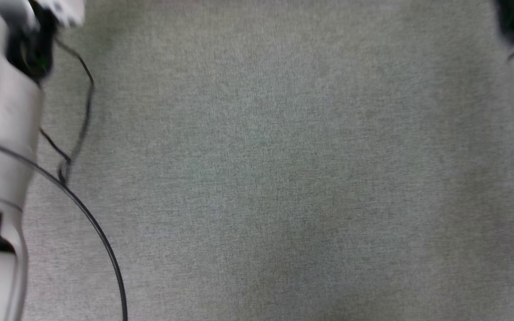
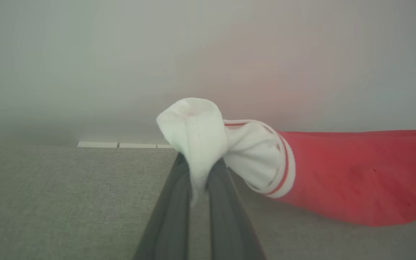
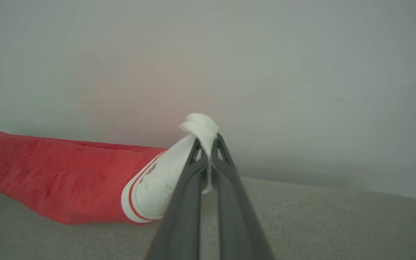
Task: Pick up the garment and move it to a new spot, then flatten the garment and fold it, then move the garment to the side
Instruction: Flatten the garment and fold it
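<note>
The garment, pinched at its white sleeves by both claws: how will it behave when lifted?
Probably floppy: the garment droops away from the left claw and the right claw rather than holding shape. Likely light, since small pinches of white sleeve seem to carry it. The bunched cloth might slip out under a sharp tug.

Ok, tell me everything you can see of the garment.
The garment is a red shirt of soft, knit-looking cloth with white short sleeves and red-and-white striped trim where white meets red. The left gripper is shut on one bunched white sleeve, the right gripper on the other, so the red body stretches between them, sagging toward the grey fabric surface.
</note>
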### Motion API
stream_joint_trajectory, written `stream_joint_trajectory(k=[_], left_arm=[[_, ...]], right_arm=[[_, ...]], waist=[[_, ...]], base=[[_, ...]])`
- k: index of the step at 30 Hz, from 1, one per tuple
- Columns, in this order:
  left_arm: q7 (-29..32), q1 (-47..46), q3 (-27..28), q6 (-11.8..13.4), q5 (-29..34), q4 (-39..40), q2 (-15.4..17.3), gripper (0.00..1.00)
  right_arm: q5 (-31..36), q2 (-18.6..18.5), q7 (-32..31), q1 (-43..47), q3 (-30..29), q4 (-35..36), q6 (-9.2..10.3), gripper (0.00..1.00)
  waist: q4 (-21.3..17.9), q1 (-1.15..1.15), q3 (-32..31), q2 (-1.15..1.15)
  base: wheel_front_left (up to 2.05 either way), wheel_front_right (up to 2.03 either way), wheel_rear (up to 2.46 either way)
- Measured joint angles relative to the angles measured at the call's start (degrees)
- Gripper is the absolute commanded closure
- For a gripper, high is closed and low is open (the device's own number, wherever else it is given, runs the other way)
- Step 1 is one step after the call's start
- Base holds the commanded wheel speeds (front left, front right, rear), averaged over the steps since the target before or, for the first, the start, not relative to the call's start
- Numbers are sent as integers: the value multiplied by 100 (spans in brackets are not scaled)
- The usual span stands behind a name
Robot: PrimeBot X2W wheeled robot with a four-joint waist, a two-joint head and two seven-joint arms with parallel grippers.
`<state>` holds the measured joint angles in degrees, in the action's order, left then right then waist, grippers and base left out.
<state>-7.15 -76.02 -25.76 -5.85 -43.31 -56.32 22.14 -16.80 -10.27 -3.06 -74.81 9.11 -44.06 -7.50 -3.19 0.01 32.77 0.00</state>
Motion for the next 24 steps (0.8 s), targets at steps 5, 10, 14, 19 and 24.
stream_joint_trajectory(k=[5,10,14,19,24], left_arm=[[-52,978,42,-58,-265,-143,-59,100],[-308,2119,64,-80,-437,49,-27,100],[-364,3051,25,-24,-490,488,65,100],[-250,4183,-8,375,-537,1560,270,100],[49,5382,5,1095,-536,3228,700,100]], right_arm=[[-275,-59,311,1161,370,75,0,100],[-579,-207,550,2425,570,476,0,100],[-737,-341,567,3373,577,1006,0,100],[-747,-457,348,4640,301,1903,0,100],[-568,-412,-88,5899,-125,2911,0,100]], waist=[[5,0,-426,0],[5,-1,-986,0],[7,-2,-1467,0],[28,-2,-2016,0],[85,-3,-2434,0]], base=[[0,0,0],[0,0,0],[0,0,0],[0,0,0],[0,0,0]])
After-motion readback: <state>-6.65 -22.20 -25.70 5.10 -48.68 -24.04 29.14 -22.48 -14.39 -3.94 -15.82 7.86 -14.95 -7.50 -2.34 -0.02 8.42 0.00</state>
